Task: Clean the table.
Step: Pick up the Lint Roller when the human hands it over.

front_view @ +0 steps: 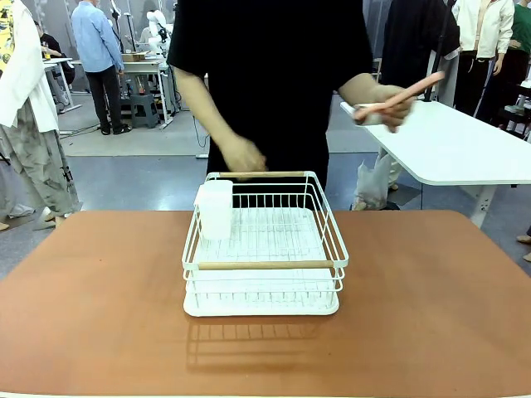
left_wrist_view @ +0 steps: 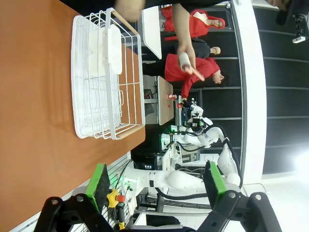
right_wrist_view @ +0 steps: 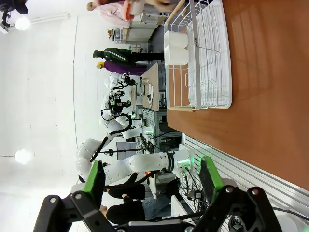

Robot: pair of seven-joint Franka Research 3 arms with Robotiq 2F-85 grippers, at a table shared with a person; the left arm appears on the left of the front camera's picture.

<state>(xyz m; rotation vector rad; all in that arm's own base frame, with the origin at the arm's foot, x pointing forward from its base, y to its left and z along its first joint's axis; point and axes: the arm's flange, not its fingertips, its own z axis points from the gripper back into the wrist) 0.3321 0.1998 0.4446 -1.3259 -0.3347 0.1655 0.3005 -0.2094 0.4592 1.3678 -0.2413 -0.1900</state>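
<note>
Green-padded jaws of the left gripper (left_wrist_view: 157, 186) and right gripper (right_wrist_view: 152, 182) stand spread and empty, back from the near edge of the smooth terracotta tabletop (front_view: 99, 315). Centre, toward the far edge, sits a white wire rack with wooden handles (front_view: 265, 265) holding a white cup (front_view: 216, 209); the person's hand (front_view: 383, 108) holds a pink utensil (front_view: 415, 87) aloft. Clearing seems underway; next, likely gripping a rack handle.
</note>
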